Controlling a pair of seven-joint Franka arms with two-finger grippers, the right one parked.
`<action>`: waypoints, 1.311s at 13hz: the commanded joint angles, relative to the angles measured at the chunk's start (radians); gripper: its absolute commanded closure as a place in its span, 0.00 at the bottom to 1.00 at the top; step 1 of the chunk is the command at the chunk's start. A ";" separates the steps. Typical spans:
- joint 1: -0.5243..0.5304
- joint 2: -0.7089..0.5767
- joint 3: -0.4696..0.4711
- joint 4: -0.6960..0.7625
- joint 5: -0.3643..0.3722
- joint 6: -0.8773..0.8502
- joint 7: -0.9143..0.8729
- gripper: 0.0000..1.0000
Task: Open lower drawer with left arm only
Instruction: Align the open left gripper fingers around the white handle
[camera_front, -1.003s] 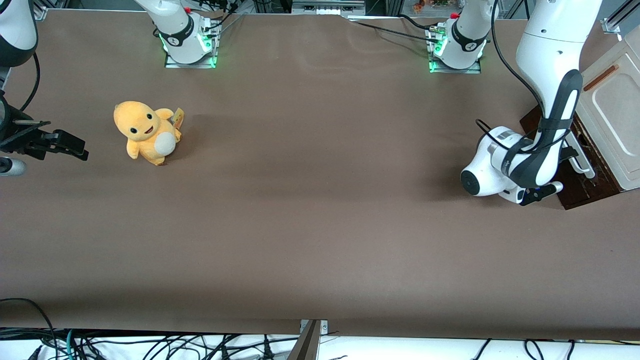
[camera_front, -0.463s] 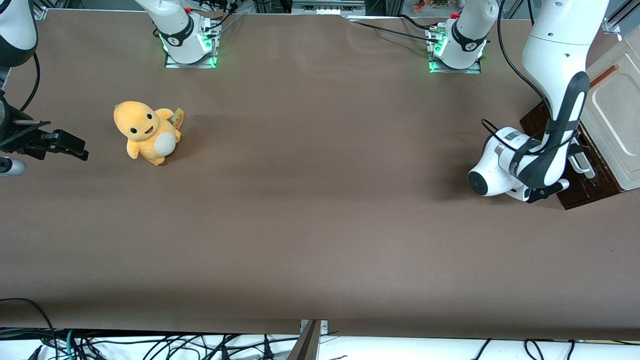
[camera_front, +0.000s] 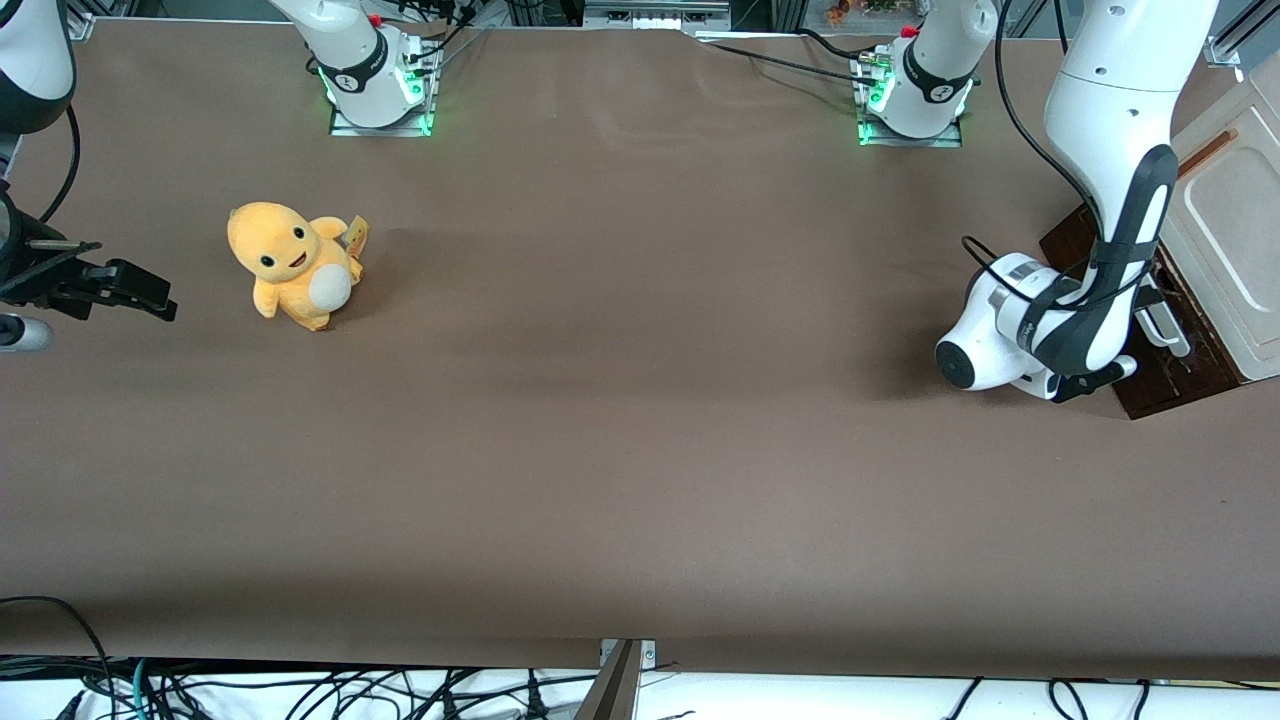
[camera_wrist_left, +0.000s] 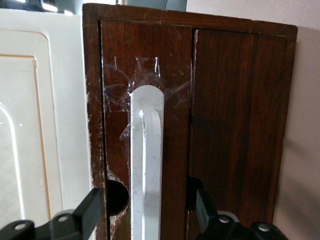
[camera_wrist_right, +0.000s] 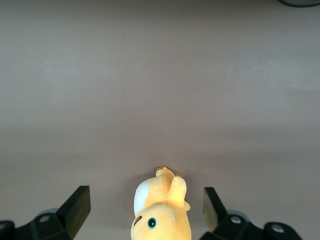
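**Tool astride the white handle of the lower drawer**

Seen at the working arm's end of the desk (camera_front: 640, 400): a dark brown cabinet (camera_front: 1170, 375) low on the brown surface, with a cream panel (camera_front: 1225, 220) above it carrying a thin orange-brown handle (camera_front: 1205, 152). Bent down in front of that cabinet, the left arm (camera_front: 1125, 215), white with a dark grey band along the forearm, round wrist close to the desk, black cable looping over it.

From the wrist camera: the lower drawer (camera_wrist_left: 172, 125), dark brown wooden front, scratched, chipped along one edge, patches of clear tape around the end of the bar. Long white handle (camera_wrist_left: 146, 165) running down the middle of that front. Front apparently flush with the neighbouring dark panel; no pale inside visible. Tool (camera_wrist_left: 150, 212) spread wide, one black finger (camera_wrist_left: 92, 207) on each side of the handle, the bar lying between them with a clear gap on both sides, so no grip on it. Round notches in the wood just beside both fingers.

In the front view, tool (camera_front: 1140, 335) mostly hidden by the forearm and wrist, only the white bar showing past them.

Toward the parked arm's end of the desk, well apart from the cabinet: a yellow plush toy (camera_front: 290, 265), lying down, pale belly, small tag at its back.
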 joint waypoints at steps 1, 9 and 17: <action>0.015 -0.009 0.002 -0.018 0.049 -0.001 -0.011 0.17; 0.015 -0.001 0.002 -0.023 0.057 -0.013 -0.011 0.40; 0.015 0.011 0.002 -0.021 0.071 -0.016 -0.013 0.48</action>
